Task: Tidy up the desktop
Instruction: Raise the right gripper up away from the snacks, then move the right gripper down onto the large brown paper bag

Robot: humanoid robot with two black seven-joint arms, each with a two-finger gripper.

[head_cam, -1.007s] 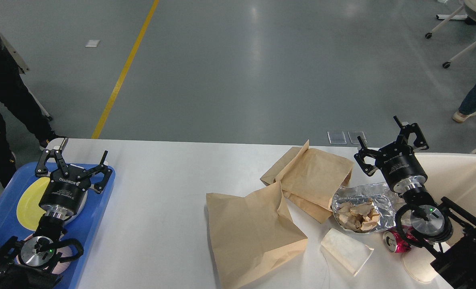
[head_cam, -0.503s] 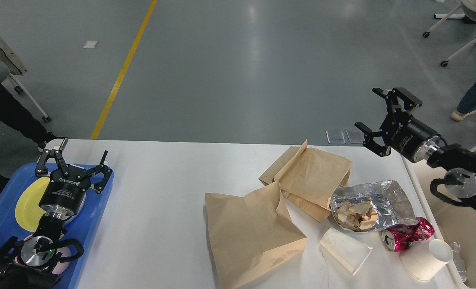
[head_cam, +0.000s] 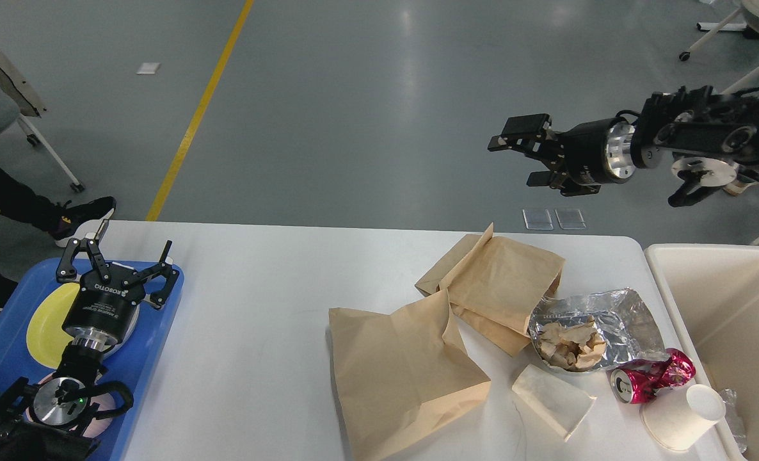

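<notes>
A: Where is the desktop (head_cam: 258, 333)?
B: It fills the lower middle of the view, white, from 9 to 3 o'clock. On its right half lie 2 paper bags: the near bag (head_cam: 399, 371) at 6 o'clock, the far bag (head_cam: 501, 282) just behind it, overlapping.
A: And at 4 o'clock?
B: A foil tray (head_cam: 616, 314) with crumpled paper (head_cam: 568, 346) in it, touching the far bag. A crushed red can (head_cam: 651, 374) lies beside the foil, a white cup (head_cam: 680, 416) on its side touches the can, and a wrapper (head_cam: 552, 397) lies nearby.
A: The edges?
B: A blue tray (head_cam: 155, 346) with a yellow plate (head_cam: 43, 320) at 9 o'clock, a beige bin (head_cam: 725, 307) at 3 o'clock.
A: Grippers?
B: The left gripper (head_cam: 118, 256) hangs over the blue tray, jaws spread, empty. The right gripper (head_cam: 520, 157) is raised at 2 o'clock, off the desktop, jaws apart, empty.
</notes>
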